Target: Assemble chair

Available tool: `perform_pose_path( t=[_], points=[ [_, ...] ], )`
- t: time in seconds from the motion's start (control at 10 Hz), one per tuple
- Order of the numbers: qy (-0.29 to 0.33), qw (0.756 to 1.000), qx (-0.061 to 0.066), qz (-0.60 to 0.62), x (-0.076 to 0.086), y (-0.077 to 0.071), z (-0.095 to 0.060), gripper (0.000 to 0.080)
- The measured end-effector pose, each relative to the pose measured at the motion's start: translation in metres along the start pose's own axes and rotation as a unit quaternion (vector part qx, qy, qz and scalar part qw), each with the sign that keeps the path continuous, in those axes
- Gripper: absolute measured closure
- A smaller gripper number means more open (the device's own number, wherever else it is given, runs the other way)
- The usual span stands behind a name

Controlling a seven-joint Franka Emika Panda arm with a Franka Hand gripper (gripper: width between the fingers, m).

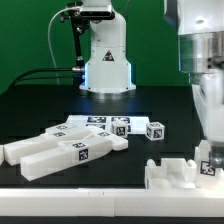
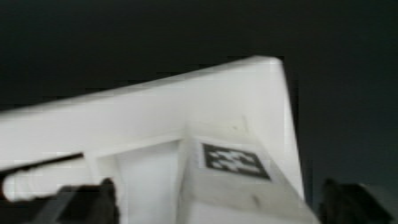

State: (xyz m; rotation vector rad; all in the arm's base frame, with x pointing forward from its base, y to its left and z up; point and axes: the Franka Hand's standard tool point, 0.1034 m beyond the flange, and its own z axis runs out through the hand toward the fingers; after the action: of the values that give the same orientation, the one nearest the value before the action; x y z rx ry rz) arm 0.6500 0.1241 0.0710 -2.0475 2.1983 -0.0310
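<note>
The chair is in loose white tagged parts. Two long bars (image 1: 62, 150) lie at the exterior view's left. Behind them lie a flat tagged piece (image 1: 90, 122) and two small blocks (image 1: 121, 127). At the exterior view's right, my gripper (image 1: 207, 156) reaches straight down over one tagged white part (image 1: 207, 167) that stands at a white blocky bracket (image 1: 168, 176). In the wrist view that part (image 2: 214, 130) fills the space between my dark fingers (image 2: 80, 203). My gripper (image 2: 214, 208) is open, with a thin dark gap at one finger.
The arm's white base (image 1: 106, 62) stands at the back centre on the black table, with cables to its left. A pale table edge (image 1: 90, 207) runs along the front. The bracket sits close to that edge at the exterior view's right.
</note>
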Motion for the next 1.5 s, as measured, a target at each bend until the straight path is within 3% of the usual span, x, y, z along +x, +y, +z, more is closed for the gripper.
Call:
perform_pose_path(
  t=[0.1, 0.2, 0.6, 0.8, 0.9, 1.0, 1.1, 1.2, 1.5],
  points=[
    [0.000, 0.997, 0.009, -0.072, -0.003, -0.002, 0.000, 0.0184],
    [0.003, 0.984, 0.009, -0.177, -0.002, -0.002, -0.001, 0.0156],
    [0.006, 0.953, 0.008, -0.304, 0.001, -0.003, -0.001, 0.0150],
    [0.015, 0.859, 0.001, -0.511, 0.011, -0.007, -0.001, 0.0150],
    [0.014, 0.869, 0.002, -0.494, 0.011, -0.007, -0.001, 0.0150],
    [0.015, 0.869, 0.002, -0.494, 0.012, -0.007, -0.001, 0.0252],
    [0.014, 0.877, 0.003, -0.479, 0.012, -0.007, -0.001, 0.0252],
    [0.014, 0.893, 0.003, -0.450, 0.011, -0.007, -0.001, 0.0448],
    [0.018, 0.957, -0.001, -0.290, 0.012, -0.005, -0.001, 0.0512]
  ],
)
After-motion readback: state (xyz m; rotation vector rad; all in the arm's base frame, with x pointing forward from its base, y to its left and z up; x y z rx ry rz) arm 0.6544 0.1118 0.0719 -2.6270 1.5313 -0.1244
